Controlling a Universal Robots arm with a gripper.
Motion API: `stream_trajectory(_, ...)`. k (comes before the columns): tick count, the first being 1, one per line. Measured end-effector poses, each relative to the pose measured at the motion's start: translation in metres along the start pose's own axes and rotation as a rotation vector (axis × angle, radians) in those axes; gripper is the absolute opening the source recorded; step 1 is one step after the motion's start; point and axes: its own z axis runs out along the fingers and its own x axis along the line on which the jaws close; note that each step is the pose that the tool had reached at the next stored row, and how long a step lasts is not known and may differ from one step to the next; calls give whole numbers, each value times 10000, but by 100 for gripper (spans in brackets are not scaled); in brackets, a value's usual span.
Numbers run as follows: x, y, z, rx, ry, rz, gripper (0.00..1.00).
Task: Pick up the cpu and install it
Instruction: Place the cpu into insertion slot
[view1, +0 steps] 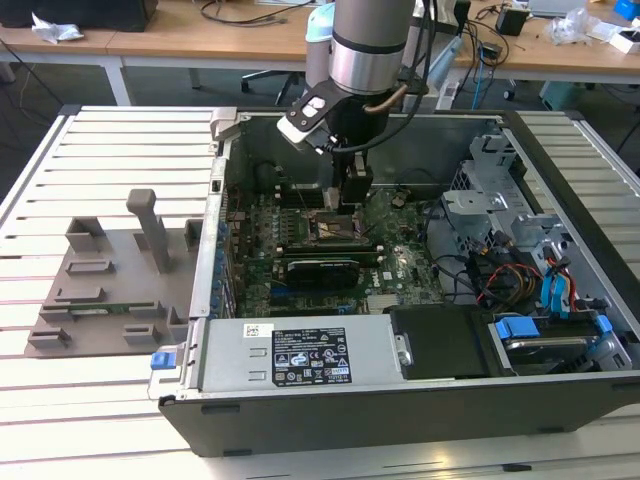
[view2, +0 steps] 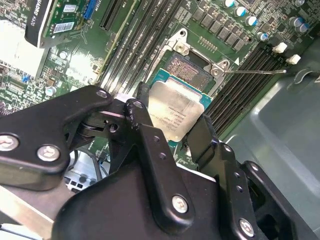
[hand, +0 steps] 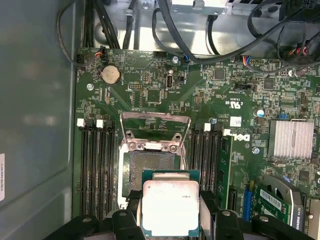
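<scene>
The cpu (hand: 171, 207) is a small square chip with a silvery top plate and a green rim. It sits between my gripper's (hand: 171, 200) two black fingers (hand: 132, 201), which are shut on its opposite edges. In the second wrist view the cpu (view2: 175, 112) hangs tilted over the edge of the open socket (view2: 190, 70), gripped by my gripper (view2: 172, 112). The socket (hand: 150, 167) lies bare, with its metal load frame (hand: 156, 131) flipped up beyond it. In the exterior view my gripper (view1: 352, 195) is down inside the computer case, just above the socket (view1: 335, 228).
Black memory slots (hand: 97, 167) flank the socket on both sides. A long black expansion card (view1: 322, 270) lies near the socket, with the power supply (view1: 300, 358) in front. Cables and a drive cage (view1: 500, 215) fill the exterior view's right. A grey fixture (view1: 110, 285) stands outside the case wall (view1: 215, 250).
</scene>
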Motion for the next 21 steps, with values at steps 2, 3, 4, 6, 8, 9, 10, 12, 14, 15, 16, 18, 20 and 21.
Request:
stream_trajectory(2, 1, 1, 6, -3, 5, 1, 55)
stream_trajectory(3, 2, 1, 15, -2, 3, -1, 55)
stream_trajectory(4, 5, 1, 25, 1, -13, 0, 55)
stream_trajectory(6, 19, 3, 53, 3, -74, 3, 55)
stream_trajectory(8, 46, 5, 100, 7, -161, 6, 55)
stream_trajectory(9, 57, 5, 111, 7, -165, 6, 55)
stream_trajectory(10, 69, 7, 123, 7, -165, 5, 55)
stream_trajectory(12, 90, 9, 163, 7, -166, 4, 55)
stream_trajectory(14, 92, 9, 191, 6, -166, 5, 55)
stream_trajectory(15, 92, 9, 200, 6, -166, 5, 55)
stream_trajectory(16, 92, 10, 214, 7, -166, 5, 55)
stream_trajectory(18, 93, 11, 242, 7, -166, 5, 55)
stream_trajectory(20, 93, 12, 278, 6, -167, 5, 55)
stream_trajectory(21, 93, 12, 289, 7, -167, 5, 55)
